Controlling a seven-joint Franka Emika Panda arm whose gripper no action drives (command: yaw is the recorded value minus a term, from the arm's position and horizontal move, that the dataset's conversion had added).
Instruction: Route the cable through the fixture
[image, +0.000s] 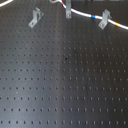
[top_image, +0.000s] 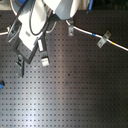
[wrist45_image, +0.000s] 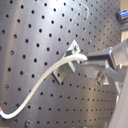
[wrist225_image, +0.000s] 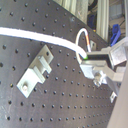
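The white cable (image: 85, 15) runs across the tops of the middle clip (image: 68, 12) and the right clip (image: 104, 19), with a blue band between them and a yellow band past the right clip. The left fixture clip (image: 34, 18) stands bare in the first exterior view. In both wrist views my gripper (wrist45_image: 89, 60) (wrist225_image: 92, 58) is shut on the cable (wrist45_image: 45, 80) (wrist225_image: 45, 39) close to a slanted grey clip (wrist45_image: 67, 67) (wrist225_image: 35, 74). The cable passes by that clip's notched top. In the second exterior view the arm (top_image: 37, 20) hides the left clip and the fingertips.
The black perforated board (image: 65, 85) fills the first exterior view. In the second exterior view the cable (top_image: 87, 33) crosses two clips (top_image: 71, 30) (top_image: 103, 39). Aluminium frame posts (wrist225_image: 85, 12) stand behind the board. A small blue object (top_image: 1, 84) lies at the second exterior view's left edge.
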